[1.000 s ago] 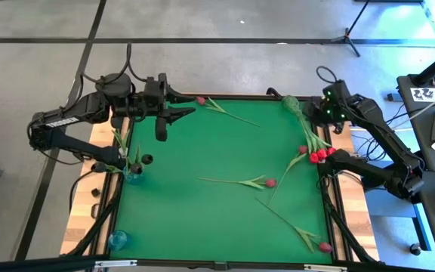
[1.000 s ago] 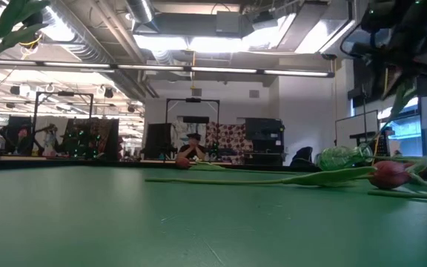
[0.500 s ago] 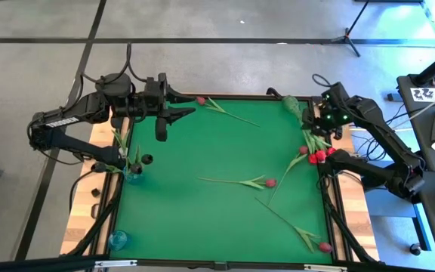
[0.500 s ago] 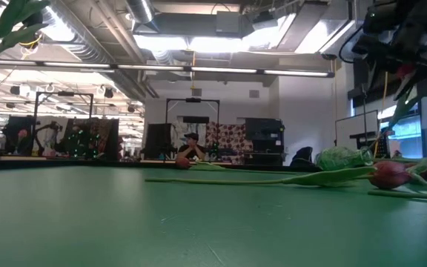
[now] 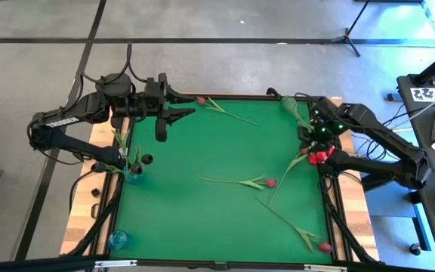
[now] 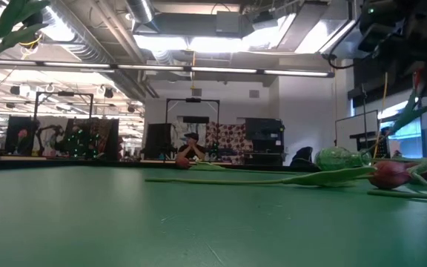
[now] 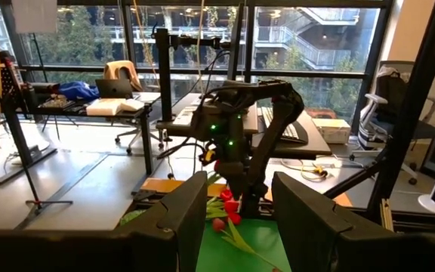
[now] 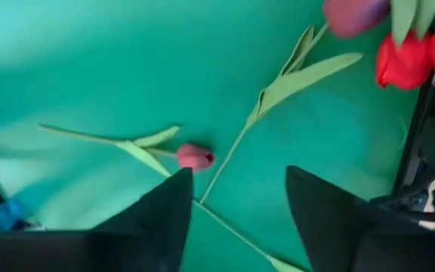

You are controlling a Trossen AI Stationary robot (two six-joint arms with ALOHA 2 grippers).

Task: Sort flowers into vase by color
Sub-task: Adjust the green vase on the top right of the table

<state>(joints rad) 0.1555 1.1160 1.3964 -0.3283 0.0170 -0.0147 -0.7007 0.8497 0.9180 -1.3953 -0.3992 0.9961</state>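
Several tulips lie flat on the green mat (image 5: 217, 151): one at the far edge (image 5: 200, 100), one in the middle (image 5: 270, 182), one long stem (image 5: 285, 175) and one at the near right corner (image 5: 324, 246). A bunch of red heads (image 5: 321, 155) lies at the right edge. A blue vase (image 5: 133, 175) at the left edge holds leaves and a dark head. My right gripper (image 5: 310, 134) hangs open above the mat beside the red bunch, tipped downward, nothing between its fingers (image 8: 236, 177). My left gripper (image 5: 186, 106) waits open at the far left, held level.
A second blue vase (image 5: 118, 239) stands at the near left corner. A greenish glass vessel (image 5: 291, 103) lies at the far right corner. The mat has a raised dark frame (image 5: 331, 211). Wide bare mat lies between the middle tulip and the left edge.
My right gripper has swung from the far right corner toward the near edge, to the red bunch, and has tipped further downward. The flowers on the mat have kept their places.
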